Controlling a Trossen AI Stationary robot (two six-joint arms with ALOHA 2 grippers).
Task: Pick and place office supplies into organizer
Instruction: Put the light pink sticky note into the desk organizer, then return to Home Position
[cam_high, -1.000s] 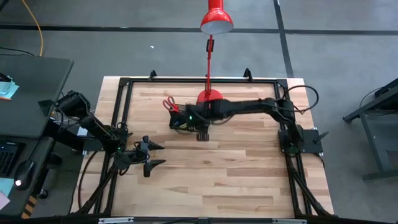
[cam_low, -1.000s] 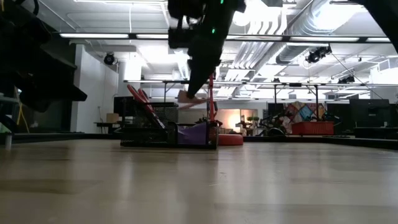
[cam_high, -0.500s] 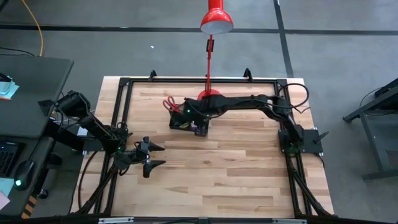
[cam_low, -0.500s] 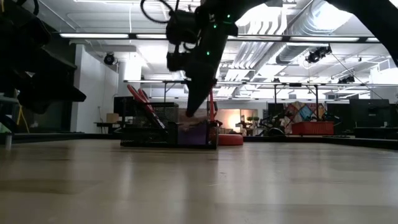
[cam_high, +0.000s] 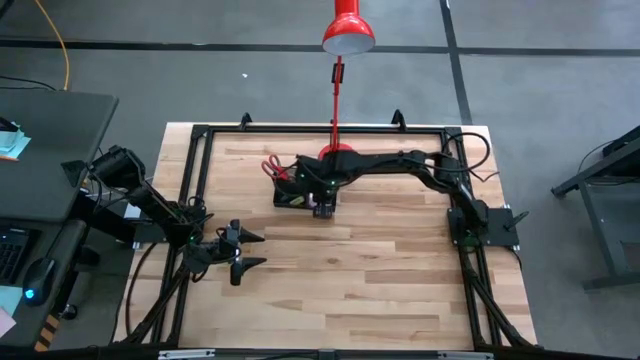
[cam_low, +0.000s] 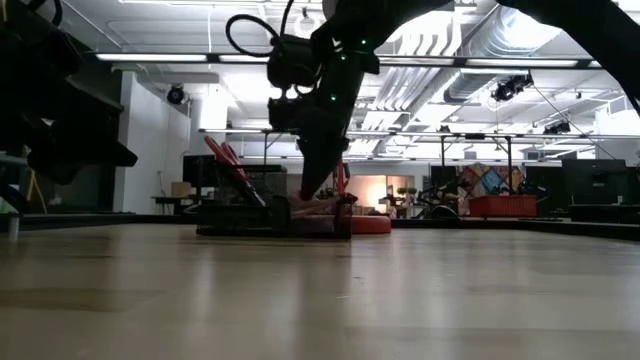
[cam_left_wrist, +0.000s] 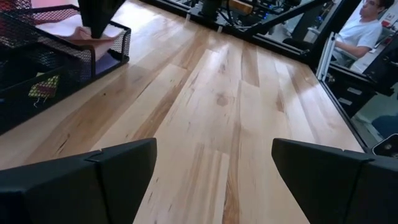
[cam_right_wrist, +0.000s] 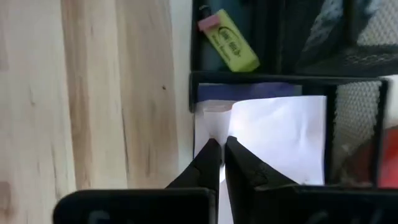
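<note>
The black mesh organizer (cam_high: 293, 196) stands by the far middle of the table, and the red-handled scissors (cam_high: 272, 167) stick up out of it. My right gripper (cam_right_wrist: 219, 144) points down into its right compartment, shut on a pale pink sticky-note pad (cam_right_wrist: 273, 134) that lies over the purple pad (cam_right_wrist: 249, 91). A small yellow block (cam_right_wrist: 229, 41) lies in the neighbouring compartment. My left gripper (cam_high: 245, 250) waits open over the table's left part, away from everything. No pens can be made out. My right gripper pinches the pale pink pad's edge (cam_right_wrist: 214, 127) between its two fingers, coming from above and slanting down into the compartment. In the low view the pad (cam_low: 322, 204) lies low inside the organizer, about level with its rim, resting over the purple pad.
The red desk lamp's base (cam_high: 338, 153) stands just behind the organizer, and its stem (cam_high: 336, 100) rises over the far edge. A black frame (cam_high: 200, 150) borders the table. Bare wood (cam_high: 360, 270) spreads across the middle and near side. A person (cam_left_wrist: 367, 28) sits beyond the table.
My right gripper has come down and slightly toward the far edge, carrying the pink pad from above the organizer into its compartment. The pad was lifted clear a second ago and now lies low over the purple pad. The grip has stayed shut.
</note>
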